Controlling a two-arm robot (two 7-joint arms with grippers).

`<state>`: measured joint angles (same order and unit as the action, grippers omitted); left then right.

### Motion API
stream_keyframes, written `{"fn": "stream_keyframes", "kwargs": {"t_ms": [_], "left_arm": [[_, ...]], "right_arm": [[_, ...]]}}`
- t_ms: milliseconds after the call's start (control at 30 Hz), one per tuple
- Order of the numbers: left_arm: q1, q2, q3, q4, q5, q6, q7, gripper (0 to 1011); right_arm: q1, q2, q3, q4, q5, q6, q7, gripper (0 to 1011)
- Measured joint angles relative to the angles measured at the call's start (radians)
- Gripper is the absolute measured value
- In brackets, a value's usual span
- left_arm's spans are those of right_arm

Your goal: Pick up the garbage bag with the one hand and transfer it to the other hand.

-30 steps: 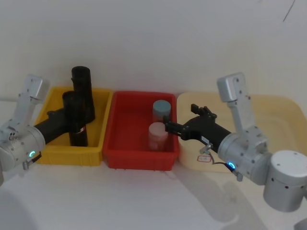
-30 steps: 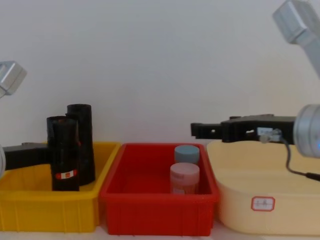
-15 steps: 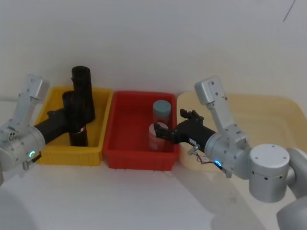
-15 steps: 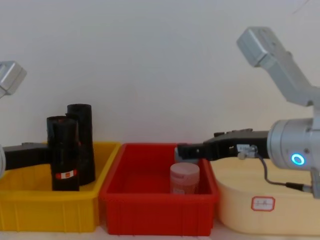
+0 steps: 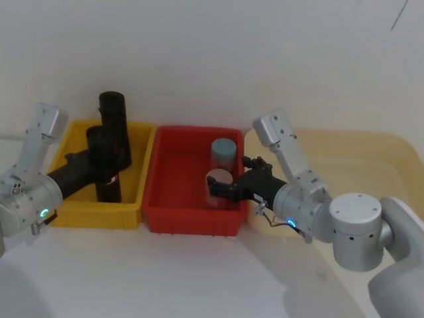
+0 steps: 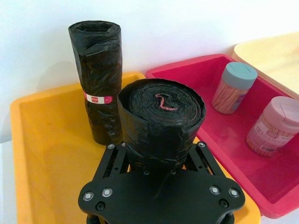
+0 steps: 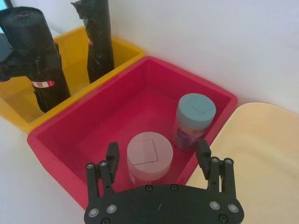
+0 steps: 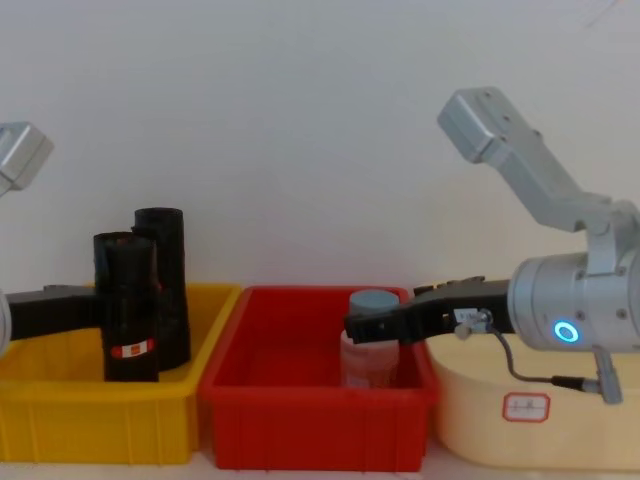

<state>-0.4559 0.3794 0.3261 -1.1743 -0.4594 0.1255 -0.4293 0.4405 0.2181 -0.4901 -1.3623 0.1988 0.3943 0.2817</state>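
Note:
The garbage bag (image 5: 105,165), a black roll with a red-and-white label low on its side, stands upright in the yellow bin (image 5: 99,215). My left gripper (image 5: 99,171), on the arm with the green ring, is shut on its middle from the left; in the left wrist view the roll (image 6: 159,121) sits between the fingers (image 6: 117,154). My right gripper (image 5: 215,189), on the arm with the blue ring, hangs open over the red bin (image 5: 192,220), its fingertips on either side of a pink-lidded jar (image 7: 145,156).
A second black roll (image 5: 114,126) with a red-white band stands just behind the held one. A teal-lidded jar (image 5: 223,151) stands behind the pink one in the red bin. A cream tray (image 5: 371,159) lies to the right. A white wall runs close behind the bins.
My right arm has swung left from above the cream tray to over the red bin and dropped to the pink-lidded jar. The left arm and the roll have stayed still.

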Motion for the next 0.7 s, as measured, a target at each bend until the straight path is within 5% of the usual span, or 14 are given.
{"fn": "stream_keyframes", "kwargs": {"t_ms": [700], "left_arm": [[0.000, 0.000, 0.000, 0.000, 0.000, 0.000, 0.000, 440]], "right_arm": [[0.061, -0.035, -0.021, 0.092, -0.030, 0.049, 0.027, 999]]}}
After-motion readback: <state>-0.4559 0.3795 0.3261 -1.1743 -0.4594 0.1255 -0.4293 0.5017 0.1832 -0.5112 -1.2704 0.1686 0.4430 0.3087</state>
